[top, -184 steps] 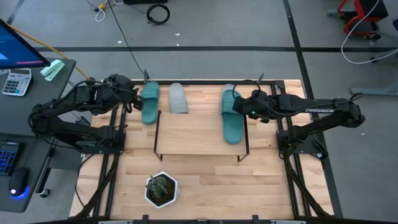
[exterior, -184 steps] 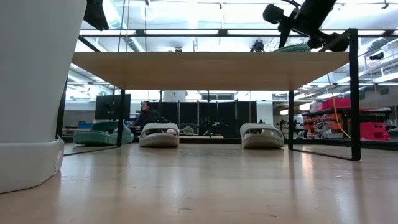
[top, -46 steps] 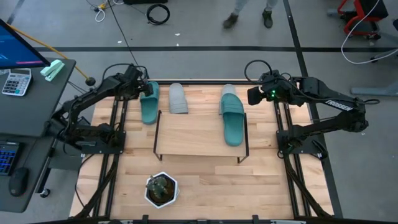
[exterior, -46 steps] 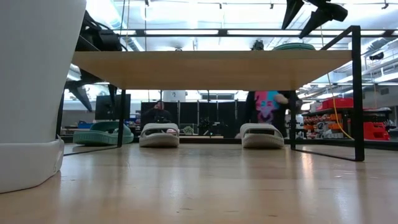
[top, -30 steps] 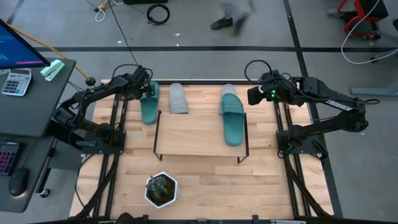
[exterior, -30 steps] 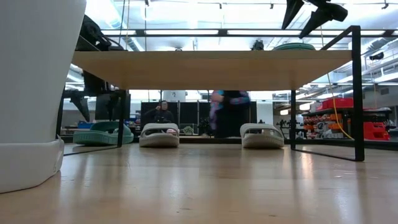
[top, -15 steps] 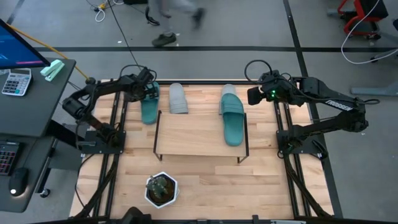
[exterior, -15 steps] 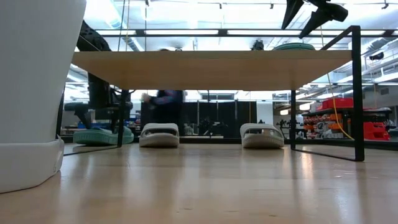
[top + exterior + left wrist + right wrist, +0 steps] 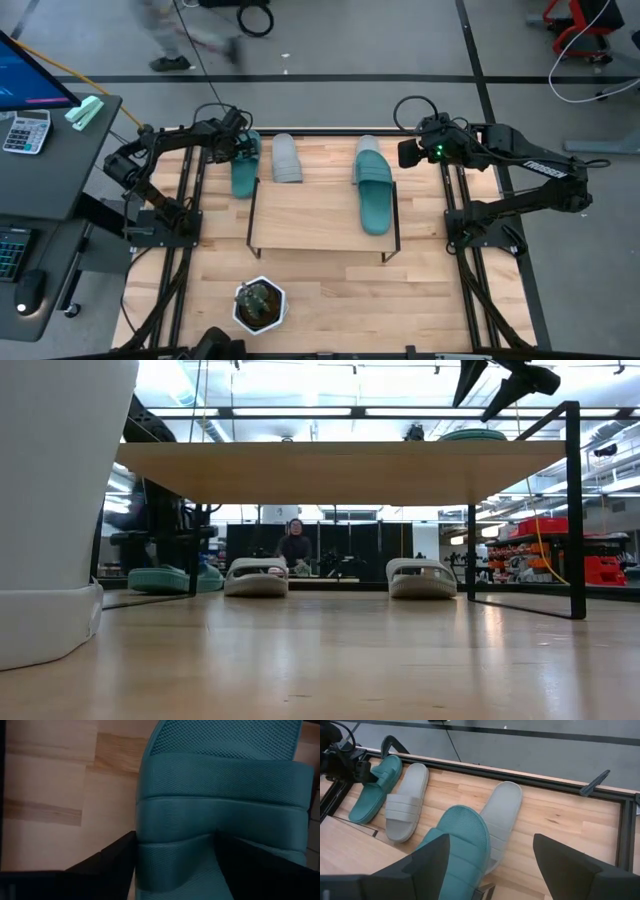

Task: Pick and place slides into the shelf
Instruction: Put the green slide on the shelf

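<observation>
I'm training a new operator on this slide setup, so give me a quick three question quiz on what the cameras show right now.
1. True or false: a teal slide lies on top of the shelf.
2. Which gripper is at a teal slide on the table? A) left gripper B) right gripper C) neither
3. Fill in: the slides still on the tabletop number ___.

Key:
1. True. It lies at the shelf's right end.
2. A. One finger sits at the slide's edge, the other over its middle; a firm grip cannot be told. The right gripper hangs open beside the shelf.
3. Three: one teal, two grey slides.
</observation>
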`<move>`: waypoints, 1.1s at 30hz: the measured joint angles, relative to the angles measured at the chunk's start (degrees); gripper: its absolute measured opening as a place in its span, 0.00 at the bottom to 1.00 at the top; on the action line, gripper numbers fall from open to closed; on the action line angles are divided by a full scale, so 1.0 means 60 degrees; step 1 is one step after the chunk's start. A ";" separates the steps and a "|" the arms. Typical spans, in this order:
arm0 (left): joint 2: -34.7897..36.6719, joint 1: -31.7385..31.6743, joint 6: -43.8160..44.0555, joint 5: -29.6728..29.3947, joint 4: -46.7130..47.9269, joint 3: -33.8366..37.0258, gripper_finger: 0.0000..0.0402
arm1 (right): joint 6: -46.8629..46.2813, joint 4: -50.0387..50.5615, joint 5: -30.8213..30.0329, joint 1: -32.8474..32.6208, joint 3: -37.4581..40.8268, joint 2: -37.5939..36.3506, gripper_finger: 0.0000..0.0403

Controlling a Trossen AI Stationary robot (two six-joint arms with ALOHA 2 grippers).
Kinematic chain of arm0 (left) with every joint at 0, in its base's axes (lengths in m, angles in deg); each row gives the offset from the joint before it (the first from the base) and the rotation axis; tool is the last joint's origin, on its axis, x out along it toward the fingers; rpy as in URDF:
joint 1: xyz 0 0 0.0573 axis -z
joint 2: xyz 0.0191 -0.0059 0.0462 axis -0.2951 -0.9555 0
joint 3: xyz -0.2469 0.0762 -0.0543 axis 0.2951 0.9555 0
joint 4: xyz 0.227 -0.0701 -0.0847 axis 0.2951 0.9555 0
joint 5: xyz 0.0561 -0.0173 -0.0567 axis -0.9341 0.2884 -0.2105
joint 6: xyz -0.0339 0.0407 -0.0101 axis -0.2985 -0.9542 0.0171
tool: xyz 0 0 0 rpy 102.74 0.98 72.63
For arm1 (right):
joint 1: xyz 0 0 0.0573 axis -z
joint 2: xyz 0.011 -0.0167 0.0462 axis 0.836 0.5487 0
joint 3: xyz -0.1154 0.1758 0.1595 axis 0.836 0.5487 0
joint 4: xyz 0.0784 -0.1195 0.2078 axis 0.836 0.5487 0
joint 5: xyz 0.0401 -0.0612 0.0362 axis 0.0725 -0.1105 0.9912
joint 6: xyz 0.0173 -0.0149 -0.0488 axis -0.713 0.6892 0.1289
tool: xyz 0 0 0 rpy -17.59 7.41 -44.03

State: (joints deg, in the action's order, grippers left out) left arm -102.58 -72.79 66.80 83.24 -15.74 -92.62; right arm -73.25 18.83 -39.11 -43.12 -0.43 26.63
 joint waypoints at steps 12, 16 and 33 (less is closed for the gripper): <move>0.0000 -0.0009 -0.0696 -0.0251 0.0089 0.0004 0.10 | -0.0069 -0.0002 -0.0033 -0.0004 0.0000 0.0004 0.73; 0.0046 0.0039 -0.0966 -0.0264 0.0143 0.0004 0.08 | -0.0064 0.0000 -0.0066 -0.0004 0.0000 0.0004 0.73; 0.3450 -0.0298 -0.1195 -0.0310 0.0540 0.0007 0.08 | 0.0209 -0.0004 -0.0162 -0.0003 0.0000 0.0004 0.73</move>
State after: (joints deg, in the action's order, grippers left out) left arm -81.88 -74.58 59.63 81.38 -12.50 -92.57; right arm -72.00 18.81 -40.08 -43.13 -0.43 26.65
